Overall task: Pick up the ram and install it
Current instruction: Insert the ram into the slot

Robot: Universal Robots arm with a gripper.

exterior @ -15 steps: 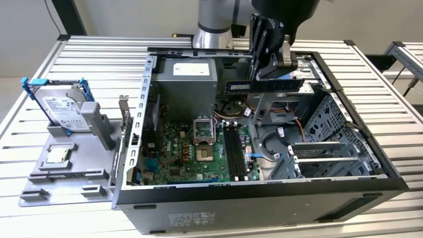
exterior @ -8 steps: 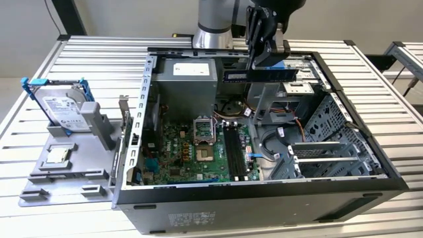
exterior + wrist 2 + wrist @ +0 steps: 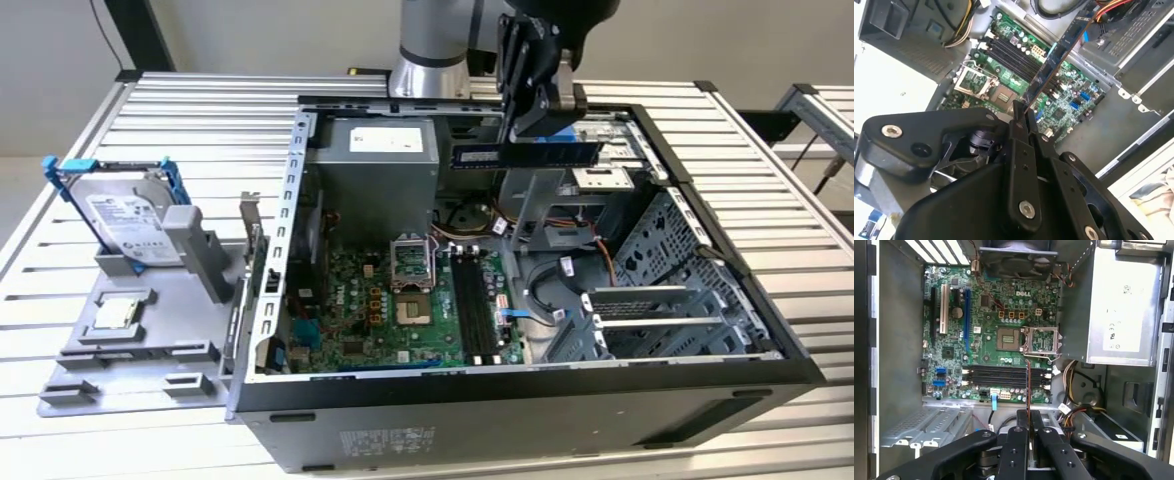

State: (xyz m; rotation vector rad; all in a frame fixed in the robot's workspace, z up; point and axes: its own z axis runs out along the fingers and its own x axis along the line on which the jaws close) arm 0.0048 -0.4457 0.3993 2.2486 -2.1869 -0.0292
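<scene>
The black claw (image 3: 539, 135) hangs over the open grey metal computer box (image 3: 534, 410). It is pinched tight on a long, thin, dark blue ram stick (image 3: 523, 155). The claw holds the ram stick near its middle, and the stick is level, with a long edge down, in the air. It is up above the top edge of the box, close to the silver power box (image 3: 380, 165).

In the second wrist view the two fingers of the claw (image 3: 1021, 107) squeeze one long edge of the ram stick (image 3: 1055, 64), and the stick pokes out over the green board (image 3: 1004, 75). In the first wrist view the ram stick (image 3: 1028, 385) looks like a thin line coming out of the claw (image 3: 1028, 412). It lies over the long black slots (image 3: 999, 376) on the green board (image 3: 979, 320), but it is up in the air and is not yet in a slot.

In the exterior view a grey plastic stand (image 3: 134, 350) sits on the silver slat table (image 3: 200, 100), at the view's left of the box. A silver hard drive in a blue frame (image 3: 127, 215) stands up on it. A small square silver chip (image 3: 118, 312) lies flat on it, nearer the camera.
</scene>
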